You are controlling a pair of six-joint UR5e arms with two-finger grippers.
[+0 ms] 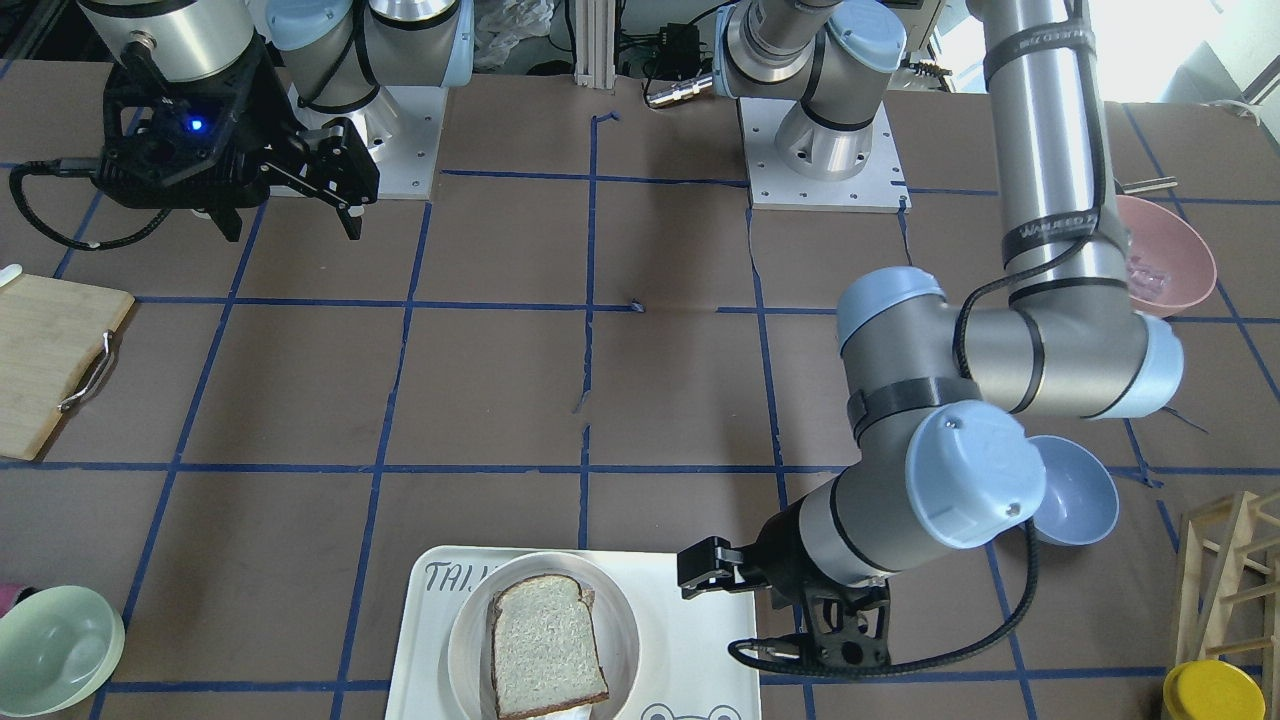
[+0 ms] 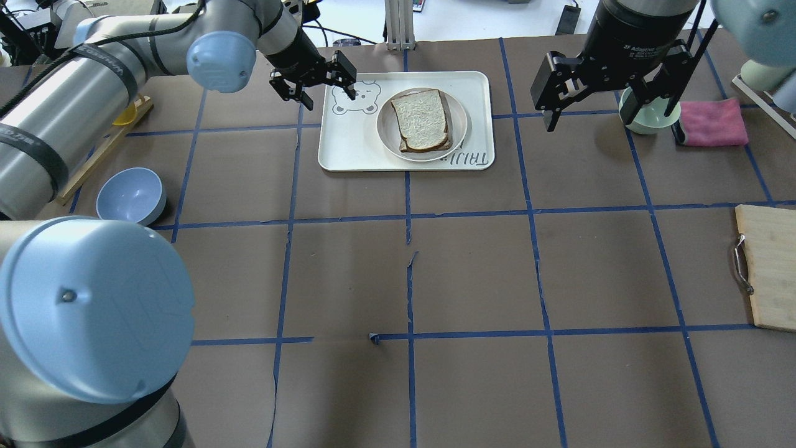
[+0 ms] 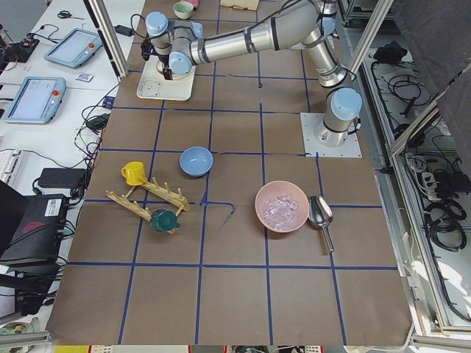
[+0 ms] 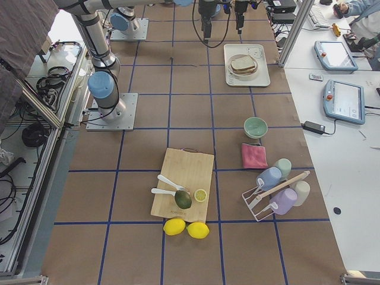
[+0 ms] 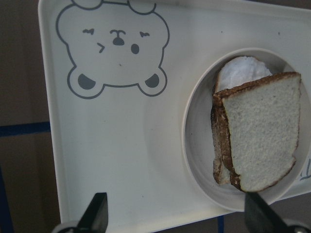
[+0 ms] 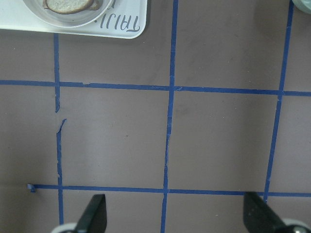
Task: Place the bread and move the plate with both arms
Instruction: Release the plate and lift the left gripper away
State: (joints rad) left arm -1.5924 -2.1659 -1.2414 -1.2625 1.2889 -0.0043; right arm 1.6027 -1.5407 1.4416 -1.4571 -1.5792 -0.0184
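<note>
The bread (image 2: 423, 118), a large pale slice with a dark brown crust, lies on the round cream plate (image 2: 387, 127), which stands on the white bear tray (image 2: 348, 143). Another slice (image 5: 240, 70) shows partly beneath it. My left gripper (image 2: 314, 84) is open and empty, hovering over the tray's left edge beside the bear drawing. Its wrist view shows the bread (image 5: 260, 141) and plate (image 5: 199, 141) below and to the right of the gripper (image 5: 177, 213). My right gripper (image 2: 612, 102) is open and empty, held high to the right of the tray. Its wrist view shows the gripper (image 6: 177, 216) above brown table, with the plate's rim (image 6: 48, 19) at the top left.
A pale green bowl (image 2: 643, 118) and a pink cloth (image 2: 712, 121) lie under and beside the right gripper. A blue bowl (image 2: 132, 196) sits at the left. A wooden cutting board (image 2: 768, 267) lies at the right edge. A pink bowl (image 1: 1165, 255) stands behind the left arm.
</note>
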